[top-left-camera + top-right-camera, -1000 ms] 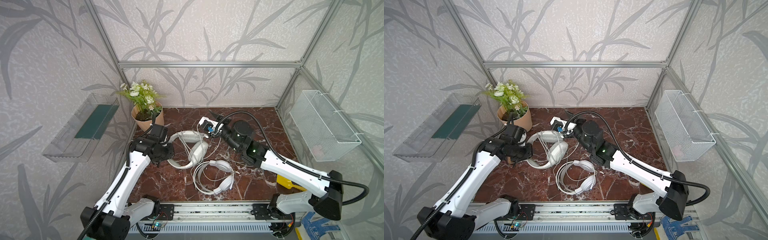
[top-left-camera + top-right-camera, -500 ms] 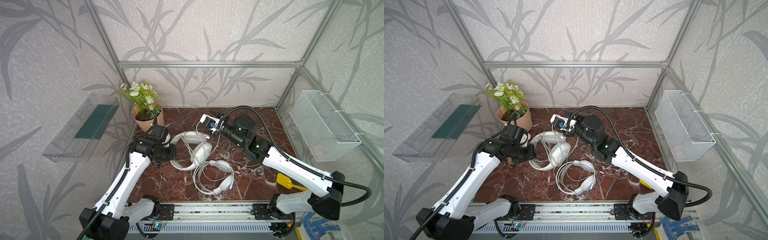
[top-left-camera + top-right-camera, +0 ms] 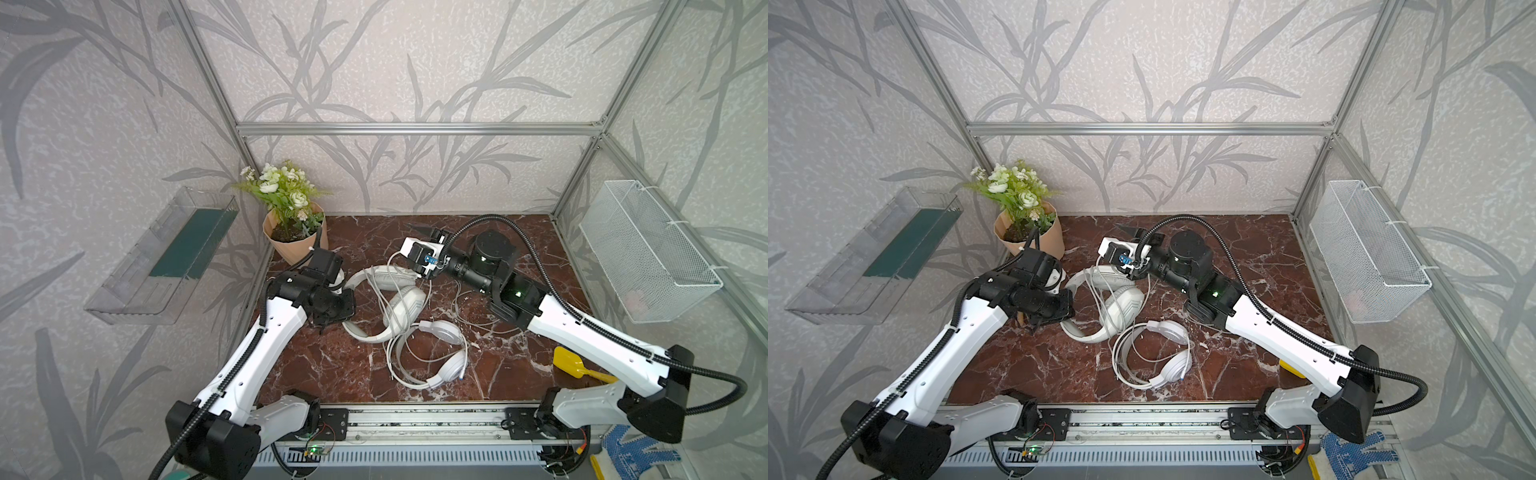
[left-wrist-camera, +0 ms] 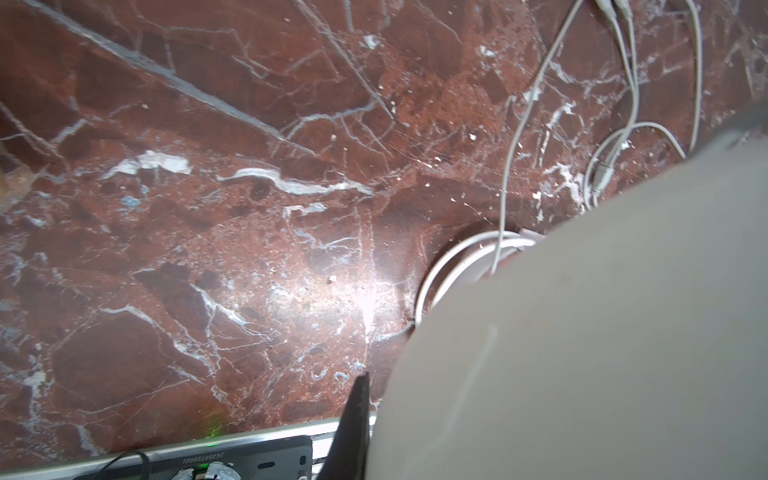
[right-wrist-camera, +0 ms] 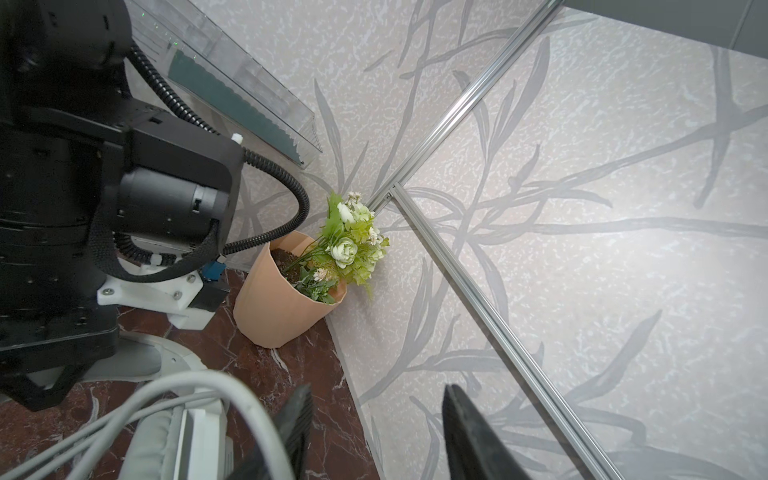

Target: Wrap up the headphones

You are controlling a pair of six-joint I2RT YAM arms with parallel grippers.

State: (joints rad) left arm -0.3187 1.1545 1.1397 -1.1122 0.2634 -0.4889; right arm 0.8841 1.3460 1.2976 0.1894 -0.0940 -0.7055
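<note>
Left wrist view shows one dark finger of the left gripper against a broad grey surface that fills the near corner. This is the greyish-white headset, and the jaws are closed tight on its headband at the left of the red marble table. The right gripper has its jaws partly apart with bare wall showing between them. It holds nothing, though a pale cable runs just beside one finger, near that headset's far cup. In both top views the headset lies mid-table with cable draped across it. The glossy white headset lies just in front, its own cable looped beside it. A potted plant stands in the back left corner.
</note>
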